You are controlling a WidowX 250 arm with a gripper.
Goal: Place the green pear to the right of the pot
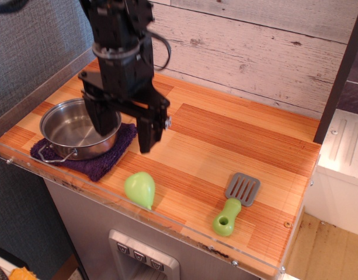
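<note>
The green pear (140, 188) lies on its side on the wooden counter near the front edge, to the right of the pot and apart from it. The stainless-steel pot (73, 129) sits on a purple cloth (103, 160) at the left. My gripper (127, 129) hangs well above the counter, over the pot's right edge, up and left of the pear. Its two black fingers (148, 131) are spread apart with nothing between them.
A grey spatula with a green handle (236, 203) lies at the front right. A clear plastic rim (79, 189) runs along the counter's front and right edges. A plank wall (254, 46) stands behind.
</note>
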